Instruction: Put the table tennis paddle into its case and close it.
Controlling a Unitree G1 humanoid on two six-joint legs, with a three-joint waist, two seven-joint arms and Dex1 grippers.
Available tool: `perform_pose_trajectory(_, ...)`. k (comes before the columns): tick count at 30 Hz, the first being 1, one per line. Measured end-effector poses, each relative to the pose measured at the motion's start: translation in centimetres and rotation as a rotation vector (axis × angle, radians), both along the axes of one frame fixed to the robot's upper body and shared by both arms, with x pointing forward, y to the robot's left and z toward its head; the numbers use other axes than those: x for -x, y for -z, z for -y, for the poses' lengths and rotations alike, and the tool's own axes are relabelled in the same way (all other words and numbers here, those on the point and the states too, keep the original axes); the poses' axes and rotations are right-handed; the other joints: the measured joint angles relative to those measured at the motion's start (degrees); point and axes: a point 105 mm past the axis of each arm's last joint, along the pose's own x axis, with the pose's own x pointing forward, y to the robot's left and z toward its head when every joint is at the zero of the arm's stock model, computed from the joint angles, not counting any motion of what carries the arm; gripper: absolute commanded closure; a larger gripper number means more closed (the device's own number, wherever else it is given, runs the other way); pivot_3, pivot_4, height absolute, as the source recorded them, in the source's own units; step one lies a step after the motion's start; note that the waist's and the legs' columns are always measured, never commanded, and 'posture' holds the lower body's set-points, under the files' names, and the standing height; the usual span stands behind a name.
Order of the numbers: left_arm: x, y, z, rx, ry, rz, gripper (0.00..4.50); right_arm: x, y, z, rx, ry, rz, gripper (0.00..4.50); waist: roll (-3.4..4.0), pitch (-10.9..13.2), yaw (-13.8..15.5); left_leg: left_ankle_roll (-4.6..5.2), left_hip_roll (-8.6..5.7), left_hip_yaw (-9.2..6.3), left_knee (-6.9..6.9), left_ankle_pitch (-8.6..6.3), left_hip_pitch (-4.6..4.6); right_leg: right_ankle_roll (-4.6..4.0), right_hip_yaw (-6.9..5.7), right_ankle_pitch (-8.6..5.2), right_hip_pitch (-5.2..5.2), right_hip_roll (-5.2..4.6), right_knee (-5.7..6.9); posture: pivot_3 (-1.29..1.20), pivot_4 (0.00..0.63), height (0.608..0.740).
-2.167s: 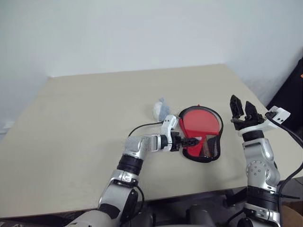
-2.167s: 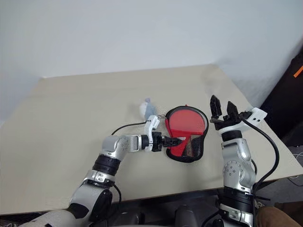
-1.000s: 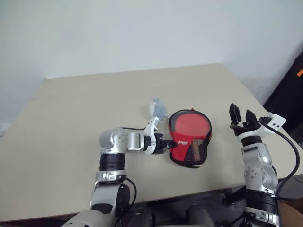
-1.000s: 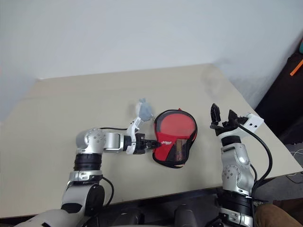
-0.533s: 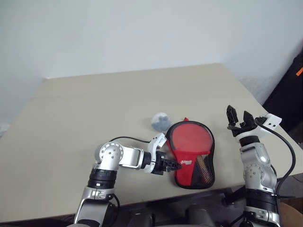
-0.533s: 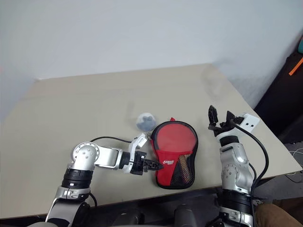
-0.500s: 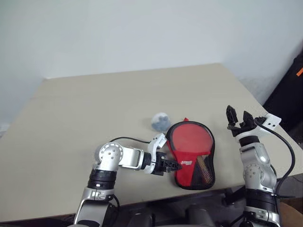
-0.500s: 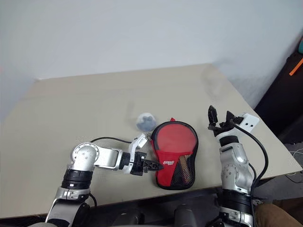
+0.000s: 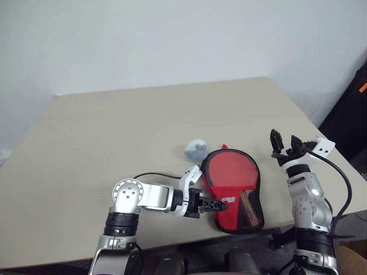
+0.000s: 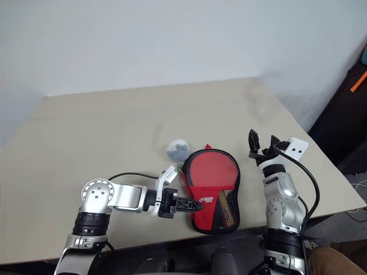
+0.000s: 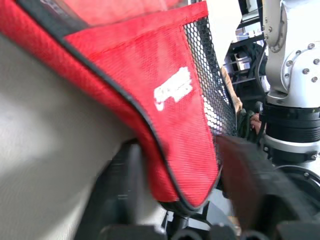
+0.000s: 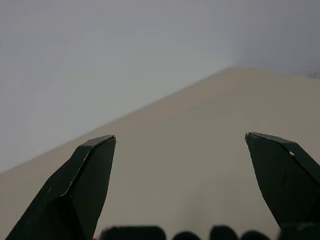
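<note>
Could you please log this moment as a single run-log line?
left gripper: open, fingers either side of case handle-end edge | right gripper: open, raised beside case | case: flat on table, near grey ball

The case (image 9: 234, 189) is soft cloth: a matt red woven front with a fine grain, black fabric edging, a white printed logo and an open black mesh patch. The small ball (image 9: 195, 150) beside it looks grey and fluffy. The worktop (image 9: 114, 137) is a smooth, matt beige board. The arms are brushed silvery metal with black plastic joints, and the right gripper's fingers (image 12: 80, 190) are smooth, dull black plastic.
</note>
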Motion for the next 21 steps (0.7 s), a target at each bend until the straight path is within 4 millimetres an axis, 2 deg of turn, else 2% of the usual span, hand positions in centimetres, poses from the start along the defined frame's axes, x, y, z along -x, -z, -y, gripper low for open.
perform_pose_trajectory(2, -0.1, -0.1, 0.0, 0.019, -0.011, -0.013, 0.30, -0.1, 0.3, -0.1, -0.001, -0.003, -0.010, 0.00, 0.00, 0.00, 0.00, 0.00, 0.00, 0.00, 0.00, 0.00, 0.00, -0.01, 0.00, 0.00, 0.00, 0.00, 0.00, 0.00, 0.000, 0.740)
perform_pose_trajectory(5, -1.1, -0.9, -0.4, 0.109, -0.067, -0.043, 0.30, -0.3, 0.2, -0.3, -0.003, -0.009, -0.011, 0.00, 0.00, 0.00, -0.01, -0.02, 0.00, -0.01, 0.00, 0.01, 0.00, -0.02, -0.01, 0.01, -0.02, 0.01, 0.00, 0.00, 0.000, 0.740)
perform_pose_trajectory(8, -2.3, -2.2, -1.4, 0.153, -0.106, 0.008, 0.30, -0.7, 0.0, -0.5, -0.005, -0.017, -0.009, 0.00, 0.01, 0.00, -0.05, -0.05, 0.00, 0.01, -0.01, 0.03, 0.00, -0.03, 0.00, 0.02, -0.03, 0.02, 0.01, 0.00, 0.000, 0.740)
perform_pose_trajectory(11, -3.5, -4.1, -2.8, 0.104, -0.125, 0.237, 0.30, -0.8, -0.3, -0.4, -0.001, -0.022, -0.001, 0.00, 0.03, -0.01, -0.08, -0.26, 0.00, 0.06, -0.08, 0.15, 0.00, -0.17, 0.06, 0.09, -0.04, 0.03, -0.02, 0.00, 0.000, 0.740)
perform_pose_trajectory(13, -4.6, -5.7, -3.1, 0.101, -0.153, 0.452, 0.30, -0.8, -0.3, -0.4, -0.001, -0.024, -0.004, 0.00, 0.04, -0.02, 0.02, -0.23, 0.00, 0.12, -0.07, 0.13, -0.01, -0.26, 0.10, 0.14, 0.00, 0.03, -0.05, 0.00, 0.000, 0.740)
perform_pose_trajectory(15, -5.0, -6.5, -2.7, 0.114, -0.135, 0.606, 0.30, -0.8, -0.2, -0.5, -0.002, -0.029, -0.008, 0.00, 0.04, -0.02, 0.15, -0.13, 0.00, 0.14, -0.07, 0.07, -0.01, -0.24, 0.13, 0.13, 0.02, 0.03, -0.06, 0.00, 0.000, 0.740)
perform_pose_trajectory(19, -3.5, -6.7, -1.0, 0.190, 0.009, 0.731, 0.30, -0.9, 0.4, -0.5, -0.014, -0.037, -0.036, 0.00, 0.05, -0.02, -0.04, -0.09, 0.00, 0.12, -0.08, 0.05, -0.01, -0.07, 0.16, 0.02, -0.02, 0.07, -0.04, 0.00, 0.000, 0.740)
perform_pose_trajectory(21, -4.0, -6.5, -0.2, 0.169, 0.007, 0.821, 0.30, -0.9, 0.6, -0.5, -0.047, -0.043, -0.047, 0.00, 0.06, -0.02, 0.01, -0.09, 0.00, 0.12, -0.06, 0.05, -0.01, -0.07, 0.18, 0.03, 0.00, 0.07, -0.04, 0.00, 0.000, 0.740)
